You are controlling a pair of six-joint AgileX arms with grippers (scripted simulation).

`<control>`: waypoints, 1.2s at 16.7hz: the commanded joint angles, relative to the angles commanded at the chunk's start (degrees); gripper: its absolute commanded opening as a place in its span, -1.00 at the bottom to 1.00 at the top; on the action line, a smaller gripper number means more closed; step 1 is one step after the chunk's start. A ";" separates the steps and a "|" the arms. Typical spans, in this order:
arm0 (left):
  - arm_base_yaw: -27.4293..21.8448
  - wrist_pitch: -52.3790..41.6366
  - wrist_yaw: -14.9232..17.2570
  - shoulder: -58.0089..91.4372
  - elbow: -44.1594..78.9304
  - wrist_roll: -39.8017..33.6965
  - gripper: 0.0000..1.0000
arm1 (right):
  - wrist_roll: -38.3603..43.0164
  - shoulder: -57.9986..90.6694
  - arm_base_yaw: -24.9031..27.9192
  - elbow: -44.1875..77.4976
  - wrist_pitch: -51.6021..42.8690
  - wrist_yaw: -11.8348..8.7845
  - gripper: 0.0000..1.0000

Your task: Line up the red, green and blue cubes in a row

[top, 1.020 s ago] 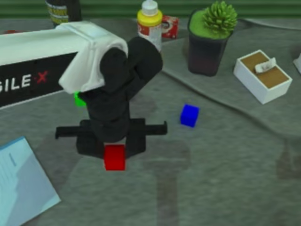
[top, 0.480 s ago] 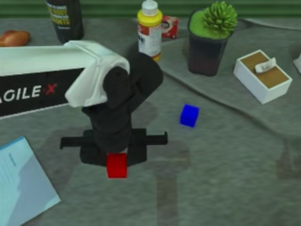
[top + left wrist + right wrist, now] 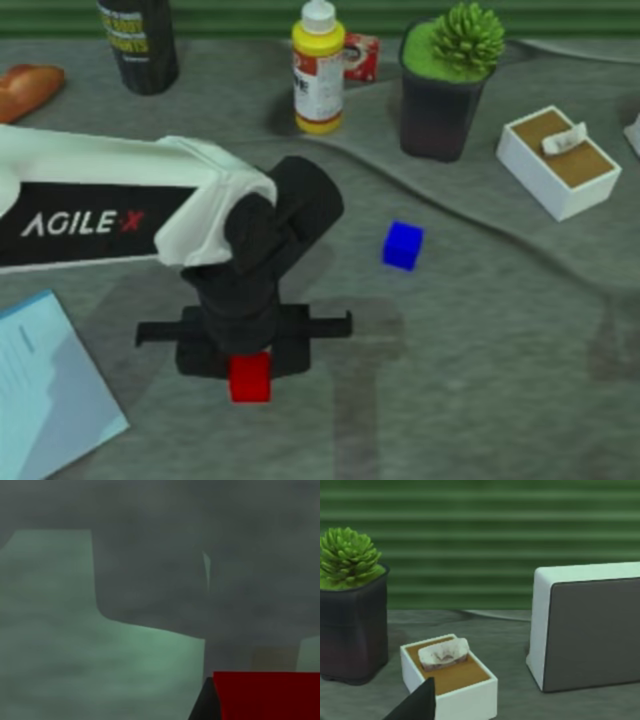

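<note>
Clearly clamped on the red cube (image 3: 249, 377) at lower centre of the top view: left tool (image 3: 249, 372), fingers hidden under the wrist. Same cube at the lower right edge of the left wrist view (image 3: 267, 696), apparently lifted clear of the table (image 3: 480, 400). Blue cube (image 3: 403, 245) right of centre, well apart. No green cube in sight, probably hidden under the arm. Likely light, rigid, smooth-faced; best pinched squarely across two opposite flat faces, not corners. Right tool (image 3: 415, 705) off the top view, parked near the white box (image 3: 451, 677); fingers impossible to judge.
</note>
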 joint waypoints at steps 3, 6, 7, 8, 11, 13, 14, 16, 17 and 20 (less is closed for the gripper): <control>0.00 0.00 0.00 0.00 0.00 0.00 -0.70 | 0.00 0.00 0.00 0.00 0.00 0.00 1.00; 0.00 0.00 0.00 0.00 0.00 0.00 -0.25 | 0.00 0.00 0.00 0.00 0.00 0.00 1.00; 0.00 0.00 0.00 0.00 0.00 0.00 -0.10 | 0.00 0.00 0.00 0.00 0.00 0.00 1.00; 0.00 0.00 0.00 0.00 0.00 0.00 0.06 | 0.00 0.00 0.00 0.00 0.00 0.00 1.00; 0.00 0.00 0.00 0.00 0.00 0.00 0.51 | 0.00 0.00 0.00 0.00 0.00 0.00 1.00; 0.00 0.00 0.00 0.00 0.00 0.00 0.81 | 0.00 0.00 0.00 0.00 0.00 0.00 1.00; 0.00 0.00 0.00 0.00 0.00 0.00 0.96 | 0.00 0.00 0.00 0.00 0.00 0.00 1.00; 0.00 0.00 0.00 0.00 0.00 0.00 1.00 | 0.00 0.00 0.00 0.00 0.00 0.00 1.00; 0.00 0.00 0.00 0.00 0.00 0.00 1.00 | 0.00 0.00 0.00 0.00 0.00 0.00 1.00; 0.00 0.00 0.00 0.00 0.00 0.00 1.00 | 0.00 0.00 0.00 0.00 0.00 0.00 1.00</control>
